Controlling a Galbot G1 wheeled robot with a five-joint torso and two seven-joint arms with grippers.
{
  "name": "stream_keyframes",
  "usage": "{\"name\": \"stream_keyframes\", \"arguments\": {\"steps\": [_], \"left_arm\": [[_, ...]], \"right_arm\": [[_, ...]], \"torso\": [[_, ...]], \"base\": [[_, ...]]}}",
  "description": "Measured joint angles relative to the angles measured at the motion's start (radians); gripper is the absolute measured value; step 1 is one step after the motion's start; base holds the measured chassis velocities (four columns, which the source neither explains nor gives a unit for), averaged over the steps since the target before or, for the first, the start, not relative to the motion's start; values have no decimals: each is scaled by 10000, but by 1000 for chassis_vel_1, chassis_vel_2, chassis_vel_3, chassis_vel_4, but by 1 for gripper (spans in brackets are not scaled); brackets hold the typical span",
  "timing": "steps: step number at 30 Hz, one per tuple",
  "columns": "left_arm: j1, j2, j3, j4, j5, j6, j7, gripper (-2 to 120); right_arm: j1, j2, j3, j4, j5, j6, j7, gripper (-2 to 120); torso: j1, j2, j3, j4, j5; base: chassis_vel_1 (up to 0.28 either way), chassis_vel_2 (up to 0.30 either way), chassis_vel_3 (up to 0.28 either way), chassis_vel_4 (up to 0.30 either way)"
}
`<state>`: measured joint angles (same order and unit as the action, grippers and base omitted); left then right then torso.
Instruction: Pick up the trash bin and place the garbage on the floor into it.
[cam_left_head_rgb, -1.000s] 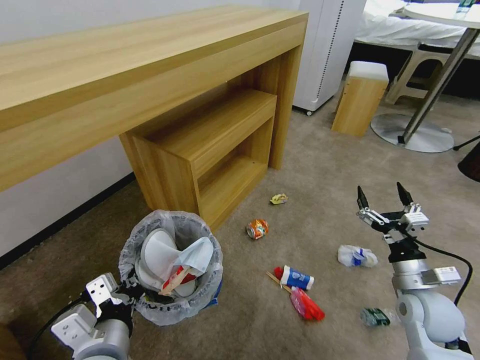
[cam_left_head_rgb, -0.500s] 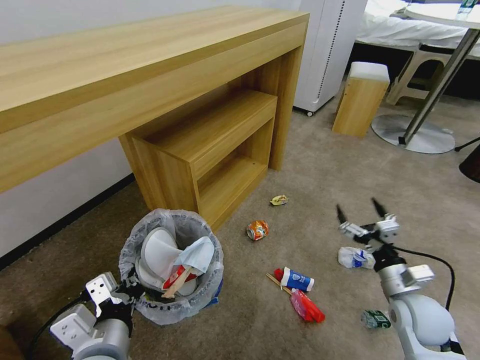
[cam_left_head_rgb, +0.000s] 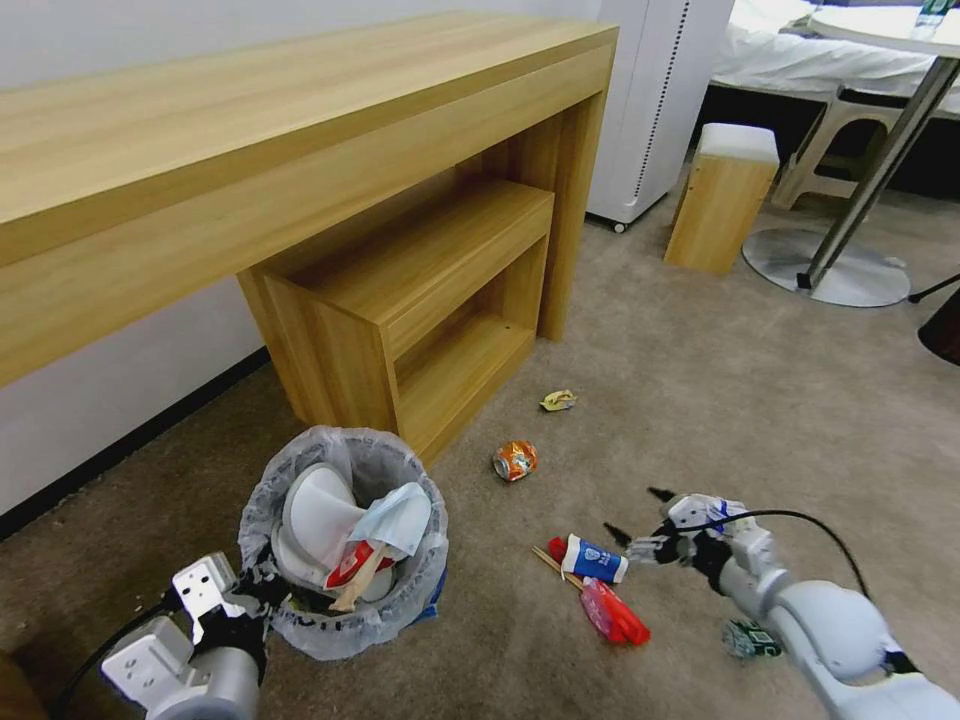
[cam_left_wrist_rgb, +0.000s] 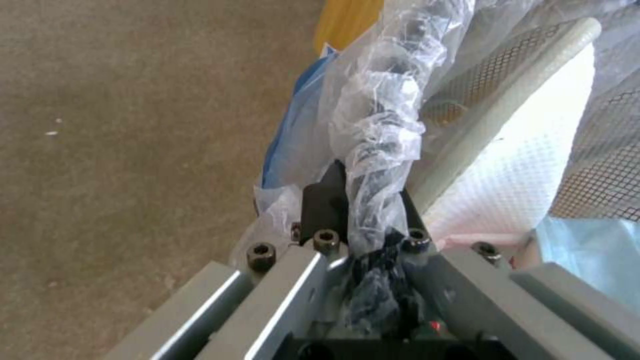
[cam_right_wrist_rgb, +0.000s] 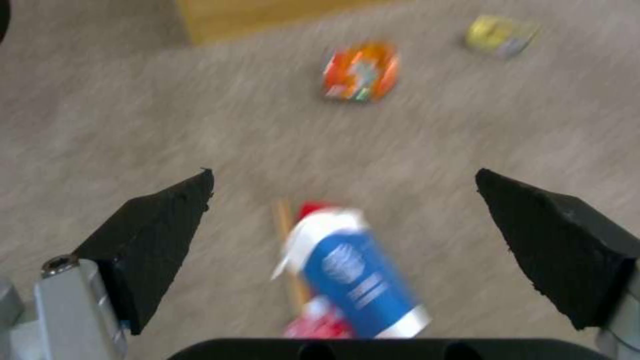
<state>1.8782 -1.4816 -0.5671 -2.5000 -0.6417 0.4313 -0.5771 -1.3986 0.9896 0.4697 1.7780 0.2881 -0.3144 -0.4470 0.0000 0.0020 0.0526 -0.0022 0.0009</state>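
The trash bin (cam_left_head_rgb: 345, 620), blue and lined with a crinkly clear bag, stands on the floor (cam_left_head_rgb: 700, 380) at lower left. White slippers, a light blue mask and a red-and-white cup lie in it. My left gripper (cam_left_head_rgb: 258, 588) is shut on its bagged rim (cam_left_wrist_rgb: 380, 125); the jaws (cam_left_wrist_rgb: 365, 195) pinch the plastic. My right gripper (cam_left_head_rgb: 638, 512) hangs open low over the carpet, its fingertips (cam_right_wrist_rgb: 183, 200) apart beside a blue-and-white cup (cam_right_wrist_rgb: 357, 277) (cam_left_head_rgb: 594, 558). A wooden stick (cam_left_head_rgb: 552, 561), a crushed orange can (cam_left_head_rgb: 514, 459) (cam_right_wrist_rgb: 361, 70) and a yellow wrapper (cam_left_head_rgb: 558, 399) lie nearby.
A red wrapper (cam_left_head_rgb: 615, 610) and a small bottle (cam_left_head_rgb: 748, 638) lie by my right arm. A wooden desk with a low shelf unit (cam_left_head_rgb: 420, 270) stands behind the bin. Farther back are a white cabinet (cam_left_head_rgb: 655, 100), a wooden stool (cam_left_head_rgb: 720, 195) and a round table base (cam_left_head_rgb: 825, 265).
My right gripper has come down and to the left, from above the white-blue wrapper to just beside the blue-and-white cup, staying open. The left gripper keeps its hold on the bin.
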Motion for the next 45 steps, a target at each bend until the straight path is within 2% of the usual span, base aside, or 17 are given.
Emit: {"name": "stream_keyframes", "arguments": {"steps": [8,14,18,19,21,23,26,27,28,30,33,34,37,45], "left_arm": [[-83,-8,55,-4,48,-50,14,1],[-409,-23,163,-3,85,60,8,1],[-568,4,140,-3,25,76,8,1],[-568,4,140,-3,25,76,8,1],[-638,41,82,37,-57,83,8,1],[-671,62,48,62,-107,91,8,1],[-768,107,-30,190,-213,99,8,1],[-768,107,-30,190,-213,99,8,1],[-779,106,-24,231,-223,99,13,1],[-781,103,-14,252,-223,99,17,1],[-789,113,-10,273,-239,100,33,1],[-789,113,-10,273,-239,100,33,1],[-797,153,-67,270,-298,100,36,1],[-795,154,-87,268,-314,94,39,1]], "right_arm": [[-201,-22,-531,-951,-424,-261,75,100],[-219,-94,-1004,-1562,-117,-823,722,95],[-17,-99,-1305,-2050,-72,-1055,1066,82],[-17,-99,-1305,-2050,-72,-1055,1066,82],[107,-94,-1420,-2250,-15,-1174,1232,72],[164,-93,-1464,-2320,39,-1249,1320,71],[341,-105,-1559,-2509,95,-1380,1529,52],[341,-105,-1559,-2509,95,-1380,1529,52],[404,-104,-1571,-2591,94,-1381,1584,45],[455,-95,-1575,-2660,87,-1379,1610,42],[652,-27,-1585,-2965,-35,-1301,1617,27],[652,-27,-1585,-2965,-35,-1301,1617,27],[871,31,-1608,-3216,-117,-1189,1602,14],[1218,223,-1768,-3529,-391,-1032,1513,10]], "torso": [[0,0,0,-4,-1],[0,0,0,-4,-4],[0,0,0,-3,-2],[0,0,0,-3,-2],[0,0,0,-3,0],[0,1,0,-3,-2],[0,0,0,-3,-2],[0,0,0,-3,-2],[0,0,0,-3,-2],[0,0,0,-3,-3],[0,0,0,-3,-2],[0,0,0,-3,-2],[0,0,0,-3,-2],[0,0,0,-2,-2]], "base": [[0,0,0,0],[0,0,0,0],[0,0,0,0],[0,0,0,0],[0,0,0,0],[0,0,0,0],[0,0,0,0],[0,0,0,0],[0,0,0,0],[0,0,0,0],[0,0,0,0],[0,0,0,0],[0,0,0,0],[0,0,0,0]]}}
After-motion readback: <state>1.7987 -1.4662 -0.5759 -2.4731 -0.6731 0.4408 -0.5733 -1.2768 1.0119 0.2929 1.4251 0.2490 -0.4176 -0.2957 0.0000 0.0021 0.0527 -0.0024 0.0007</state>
